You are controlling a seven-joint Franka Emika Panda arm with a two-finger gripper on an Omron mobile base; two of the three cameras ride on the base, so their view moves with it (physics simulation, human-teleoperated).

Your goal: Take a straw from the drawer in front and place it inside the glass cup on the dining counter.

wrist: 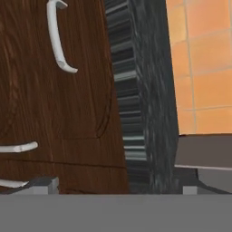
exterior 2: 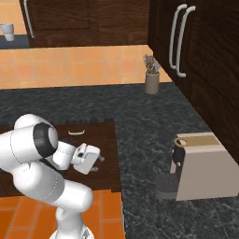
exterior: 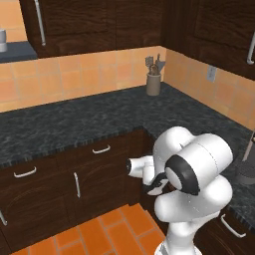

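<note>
**A:** Dark wood is what you have ahead: the drawer (exterior: 102, 149) sits closed under the black speckled surface (exterior: 99, 119), its small curved silver handle (exterior 2: 76, 132) facing you. Your tool (exterior 2: 96, 164) hangs in front of that cabinet face, a little below and to the side of the handle, not touching it.

**B:** And the jaws?

**A:** Spread wide, nothing between them. That suits you, since the handle has to slip in between them.

**B:** Where's the straw?

**A:** You can't see it; I judge it lies inside the shut drawer. The glass cup may be the small pale tumbler (exterior 2: 8, 31) on the far ledge at the upper left, but it's too small to be sure. So the step in hand is opening the drawer.

**B:** How do you want it done?

**A:** Bring the tool level with the bar and square to the drawer front. The hand view shows the handle (wrist: 57, 38) off toward its upper left and the view rolled, so centre that bar first. Then ease forward until the bar lies between the fingers, close on its middle, and pull straight back along the drawer's run. Pull off-axis and I'd expect the grip to slip or the drawer to bind.
</note>
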